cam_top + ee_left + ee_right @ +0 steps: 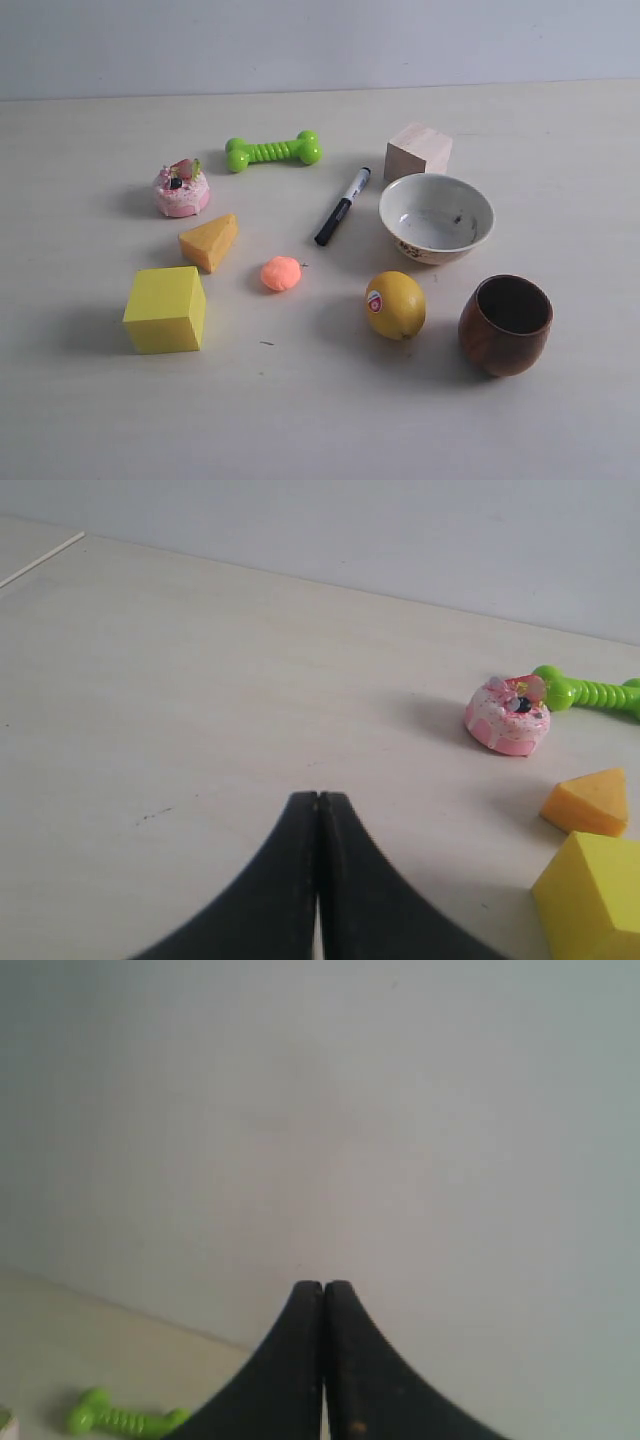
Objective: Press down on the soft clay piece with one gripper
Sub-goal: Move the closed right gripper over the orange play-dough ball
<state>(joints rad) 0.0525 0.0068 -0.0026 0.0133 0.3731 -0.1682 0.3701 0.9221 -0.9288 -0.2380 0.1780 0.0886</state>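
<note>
Both the left hand [318,802] and the right hand [322,1288] are pinched shut, holding nothing, and neither is over the clay. The clay lump [281,273] sits mid-desk [320,430], with the orange wedge [210,241] just left and the lemon [396,304] off right. So I'd guess a sloppy drop could clip the wedge or shove the lump sideways.

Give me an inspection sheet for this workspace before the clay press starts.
Surface: pale wooden table, a few small dark specks.
Job's things: small salmon-orange clay lump, rounded, untouched, between orange-yellow wedge and stickered yellow lemon.
Clutter: pink toy cake, green bone toy, black marker, pale wooden cube, white bowl, brown wooden cup, yellow cube.
Tools: left tool shut, above the table; right tool shut, facing the wall; neither appears in the exterior view.
Cables: nothing seen.
Surroundings: plain pale wall behind the table.
</note>
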